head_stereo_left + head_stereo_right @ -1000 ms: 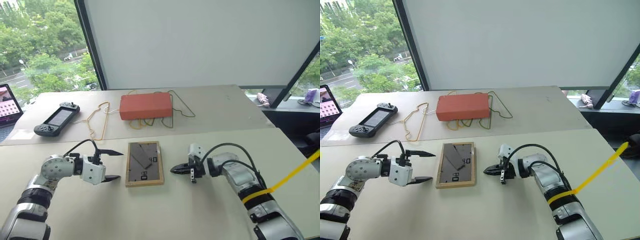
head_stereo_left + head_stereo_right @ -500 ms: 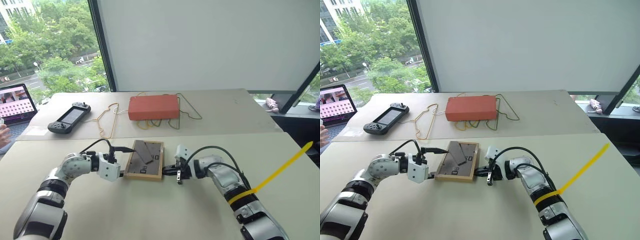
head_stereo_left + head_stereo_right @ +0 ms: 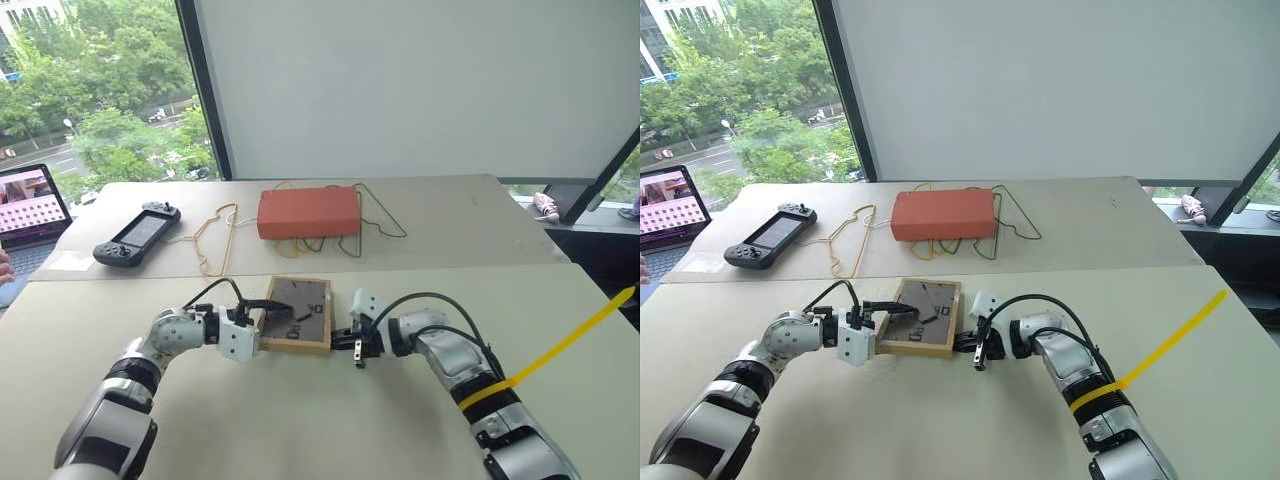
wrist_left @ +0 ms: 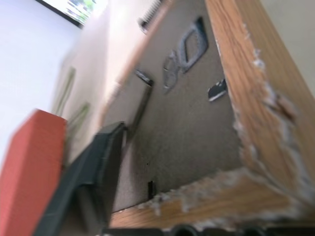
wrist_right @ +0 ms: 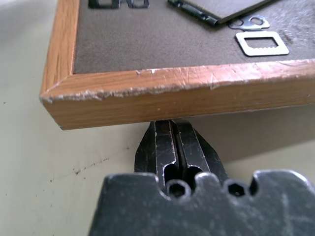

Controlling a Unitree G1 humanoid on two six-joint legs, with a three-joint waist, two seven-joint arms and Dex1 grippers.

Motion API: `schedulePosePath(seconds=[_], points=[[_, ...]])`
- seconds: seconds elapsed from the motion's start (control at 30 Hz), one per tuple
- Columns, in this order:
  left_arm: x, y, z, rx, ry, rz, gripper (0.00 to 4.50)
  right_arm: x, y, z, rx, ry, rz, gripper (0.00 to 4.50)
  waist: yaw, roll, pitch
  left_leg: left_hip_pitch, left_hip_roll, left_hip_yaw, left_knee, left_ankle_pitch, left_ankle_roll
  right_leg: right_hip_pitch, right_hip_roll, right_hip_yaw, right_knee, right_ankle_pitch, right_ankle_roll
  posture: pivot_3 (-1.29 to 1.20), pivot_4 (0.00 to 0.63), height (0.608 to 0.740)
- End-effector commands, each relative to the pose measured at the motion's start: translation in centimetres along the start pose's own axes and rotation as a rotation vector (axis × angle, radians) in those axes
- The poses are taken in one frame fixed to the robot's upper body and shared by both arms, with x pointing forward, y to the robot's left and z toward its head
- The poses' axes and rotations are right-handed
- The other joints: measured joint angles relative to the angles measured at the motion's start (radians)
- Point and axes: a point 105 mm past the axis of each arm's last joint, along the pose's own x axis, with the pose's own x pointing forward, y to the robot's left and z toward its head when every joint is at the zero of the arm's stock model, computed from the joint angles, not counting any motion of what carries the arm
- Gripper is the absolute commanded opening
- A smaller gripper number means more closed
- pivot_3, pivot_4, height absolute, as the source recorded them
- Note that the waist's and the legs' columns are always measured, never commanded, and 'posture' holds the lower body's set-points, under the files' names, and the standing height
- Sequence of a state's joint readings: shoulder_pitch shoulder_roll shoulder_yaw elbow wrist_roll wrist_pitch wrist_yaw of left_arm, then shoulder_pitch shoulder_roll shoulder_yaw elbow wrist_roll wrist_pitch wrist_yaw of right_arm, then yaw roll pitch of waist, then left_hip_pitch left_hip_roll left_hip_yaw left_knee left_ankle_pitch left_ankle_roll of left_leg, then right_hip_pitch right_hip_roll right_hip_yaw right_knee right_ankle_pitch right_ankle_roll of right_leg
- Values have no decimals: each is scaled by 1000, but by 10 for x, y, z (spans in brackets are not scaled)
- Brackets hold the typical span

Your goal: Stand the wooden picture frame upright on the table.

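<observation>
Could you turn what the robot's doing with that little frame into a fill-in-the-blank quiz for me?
1. The wooden picture frame shows its dark grey ____ facing up.
2. The right gripper, fingers shut, is tucked ____ the frame's edge.
3. The left gripper reaches over the frame's ____ side.
4. Behind the frame lies an orange-red ____.

Missing words: back; under; left; box

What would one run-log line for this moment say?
wooden picture frame: back up, right edge lifted | right gripper: shut, wedged under | left gripper: straddling left edge
</observation>
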State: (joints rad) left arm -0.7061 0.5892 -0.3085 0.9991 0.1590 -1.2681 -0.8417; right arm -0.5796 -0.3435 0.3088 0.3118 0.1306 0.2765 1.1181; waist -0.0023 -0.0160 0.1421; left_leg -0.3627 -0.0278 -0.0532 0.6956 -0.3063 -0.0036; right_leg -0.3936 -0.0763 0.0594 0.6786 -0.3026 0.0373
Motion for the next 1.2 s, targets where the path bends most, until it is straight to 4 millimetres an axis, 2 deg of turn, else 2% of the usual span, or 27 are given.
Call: schedulePosePath(seconds=[0.03, 0.1, 0.2, 0.3, 0.37, 0.43, 0.5, 0.6, 0.7, 0.93, 1.0, 1.07, 1.2], points=[[-2, -21, 0, -33, 0, -97, 1855, -6, -3, 9, -26, -19, -21, 0, -4, 0, 0, 0, 0, 0, 0, 0, 0, 0, 0, 0, 0, 0, 0, 0, 150, 740], [-4, -14, 3, -12, -11, -57, 1441, -11, -5, 8, -13, -13, -41, 0, -10, 0, 0, 0, 0, 0, 0, 0, 0, 1, 0, 0, 0, 0, 0, 0, 150, 740], [-10, 3, 13, 43, -46, 54, 1441, -28, -7, 9, 13, -14, -78, 0, -15, 0, 0, 0, 0, 0, 0, 0, 0, 0, 0, 0, 0, 0, 0, 0, 150, 740], [-15, 15, 25, 111, -88, 137, 1441, -53, -9, 6, 14, 14, -116, 0, -16, 0, 0, -4, 1, 0, 0, 0, 0, -5, 0, 0, 0, 0, 0, 0, 150, 740], [-19, 17, 36, 178, -127, 177, 1441, -84, -24, 8, 33, 30, -199, 0, -15, -1, 0, -11, 1, 0, 0, 0, 0, -12, -1, 0, 1, 0, 0, 0, 150, 740], [-20, 17, 47, 241, -165, 198, 1441, -108, -42, 28, 53, -21, -277, 0, -15, -1, 1, -14, 1, 0, 0, 0, 0, -14, -1, 0, 0, 0, 0, 0, 150, 740], [-20, 15, 52, 275, -182, 209, 1441, -120, -53, 52, 82, -104, -312, 0, -19, -1, 1, -20, 0, 3, 1, 1, -1, -22, -2, 1, 1, 1, 1, 0, 150, 740], [-19, 9, 52, 279, -178, 208, 1441, -124, -58, 70, 91, -151, -324, 0, -30, -1, 1, -25, 2, 3, 1, 2, -2, -29, -1, 1, 2, 2, 1, 0, 150, 740], [-18, 4, 45, 250, -149, 205, 1441, -114, -54, 77, 74, -162, -299, 0, -35, -1, 1, -25, 4, 2, 0, 2, -2, -29, 1, -1, 3, 2, 1, 0, 150, 740], [-17, 4, 38, 238, -111, 202, 1441, -103, -45, 73, 101, -167, -271, 0, -38, -1, 1, -27, 0, 3, 1, 2, -1, -30, -3, 0, 3, 3, 2, 0, 150, 740], [-17, 3, 37, 231, -109, 195, 1130, -101, -43, 71, 104, -164, -268, 0, -38, -1, 1, -27, 0, 3, 1, 2, -1, -30, -3, 0, 3, 3, 2, 0, 150, 740], [-18, 2, 37, 233, -109, 192, 1089, -98, -41, 70, 108, -161, -268, 0, -38, -1, 1, -27, 0, 3, 1, 2, -1, -30, -3, 0, 2, 3, 2, 0, 150, 740], [-18, 1, 42, 276, -128, 184, 1088, -90, -36, 80, 121, -183, -234, 0, -43, -1, 1, -27, 0, 3, 1, 2, -1, -30, -3, 0, 3, 3, 2, 0, 150, 740]])
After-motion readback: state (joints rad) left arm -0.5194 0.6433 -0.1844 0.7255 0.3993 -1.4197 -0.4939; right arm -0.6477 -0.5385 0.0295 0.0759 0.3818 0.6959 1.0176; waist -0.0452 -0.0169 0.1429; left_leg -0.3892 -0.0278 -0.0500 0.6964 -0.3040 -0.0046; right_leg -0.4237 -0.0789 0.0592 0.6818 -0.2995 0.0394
